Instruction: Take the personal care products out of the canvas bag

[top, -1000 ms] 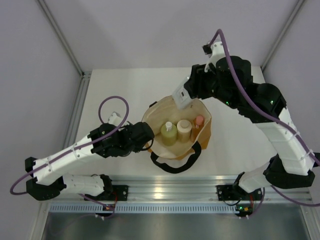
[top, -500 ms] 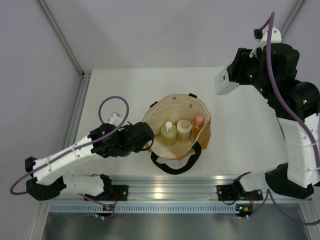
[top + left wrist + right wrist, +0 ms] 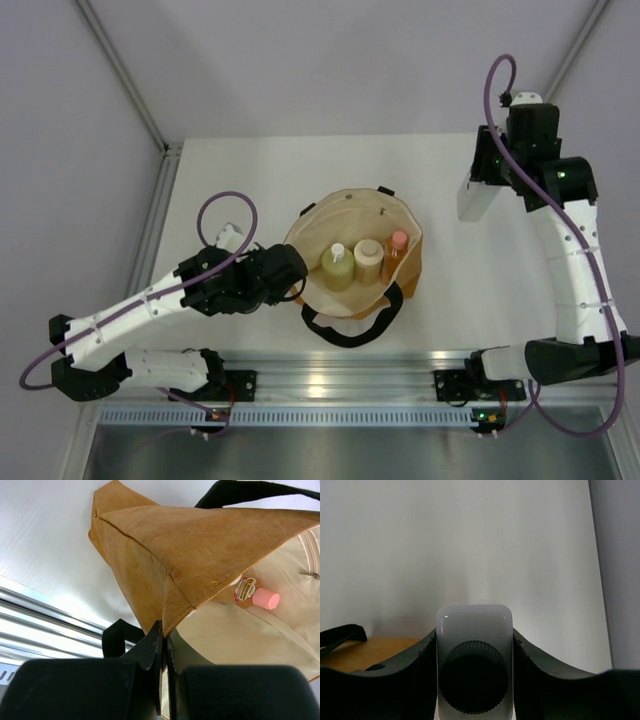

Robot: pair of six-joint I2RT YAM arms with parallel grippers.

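The tan canvas bag (image 3: 350,212) stands open in the middle of the table. Three personal care products stand inside it: a yellow-green bottle (image 3: 337,269), a beige wide-topped one (image 3: 368,260) and a slim orange one with a pink cap (image 3: 396,248). My left gripper (image 3: 297,285) is shut on the bag's left rim (image 3: 200,545), and the orange bottle (image 3: 260,596) shows past it. My right gripper (image 3: 478,185) is shut on a whitish bottle (image 3: 474,627) with a dark cap (image 3: 474,676), held above the table to the right of the bag.
One of the bag's black loop handles (image 3: 345,330) hangs over its near side. White table surface (image 3: 480,280) lies under and around the right gripper. A metal rail (image 3: 340,385) runs along the near edge, and grey walls close in both sides.
My right arm has carried the whitish bottle from over the bag's back rim out to the right side of the table. The left arm and bag have not moved.
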